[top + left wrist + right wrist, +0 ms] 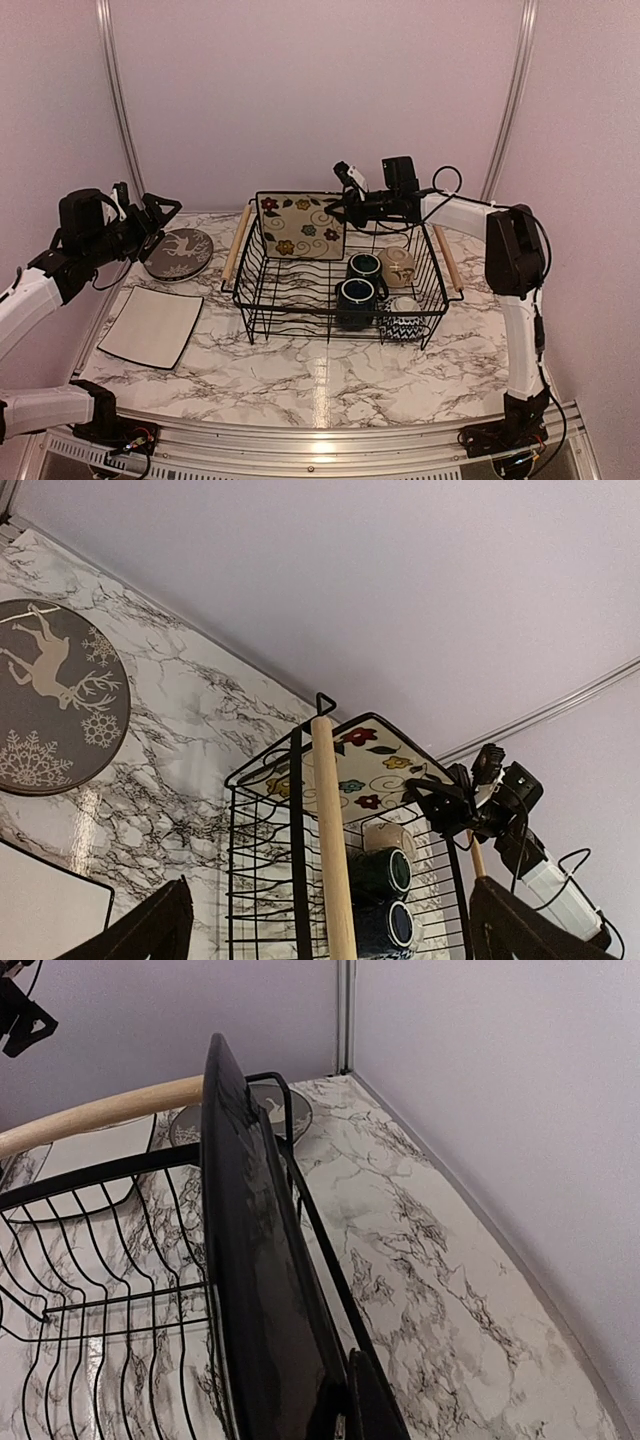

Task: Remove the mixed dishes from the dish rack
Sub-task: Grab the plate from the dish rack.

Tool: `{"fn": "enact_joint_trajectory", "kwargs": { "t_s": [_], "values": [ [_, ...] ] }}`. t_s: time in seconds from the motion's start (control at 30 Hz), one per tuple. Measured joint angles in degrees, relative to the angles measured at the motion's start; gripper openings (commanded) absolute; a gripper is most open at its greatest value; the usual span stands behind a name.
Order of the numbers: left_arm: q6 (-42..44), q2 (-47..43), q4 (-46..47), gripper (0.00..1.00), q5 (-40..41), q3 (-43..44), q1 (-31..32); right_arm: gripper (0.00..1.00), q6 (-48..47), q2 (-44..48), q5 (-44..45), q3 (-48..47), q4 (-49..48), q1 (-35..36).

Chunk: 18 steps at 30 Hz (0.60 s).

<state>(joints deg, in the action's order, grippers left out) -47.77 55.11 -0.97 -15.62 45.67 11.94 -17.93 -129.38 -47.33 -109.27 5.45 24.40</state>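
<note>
The dish rack stands mid-table, a black wire basket with wooden bar handles. A square cream floral plate stands on edge at its back left. My right gripper is shut on that plate's right edge; the right wrist view shows the plate's dark back edge-on against one finger. Two dark blue mugs, a beige bowl and a chevron bowl lie in the rack's right half. My left gripper hangs open left of the rack, holding nothing.
A grey deer-pattern plate lies on the marble table left of the rack, under my left gripper. A plain square cream plate lies nearer the front left. The back wall runs close behind the rack.
</note>
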Motion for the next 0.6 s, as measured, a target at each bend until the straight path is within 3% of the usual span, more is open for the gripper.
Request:
{"fn": "enact_joint_trajectory", "kwargs": {
  "t_s": [0.3, 0.6],
  "values": [
    [-1.1, 0.0, 1.4, 0.99, -0.3, -0.9, 0.0, 0.0, 4.4, 7.1, 5.5, 8.1, -3.8, 0.2],
    [-1.4, 0.0, 2.0, 0.99, -0.5, -1.6, 0.0, 0.0, 21.3, 9.9, 5.0, 10.7, -7.3, 0.1]
  ]
}}
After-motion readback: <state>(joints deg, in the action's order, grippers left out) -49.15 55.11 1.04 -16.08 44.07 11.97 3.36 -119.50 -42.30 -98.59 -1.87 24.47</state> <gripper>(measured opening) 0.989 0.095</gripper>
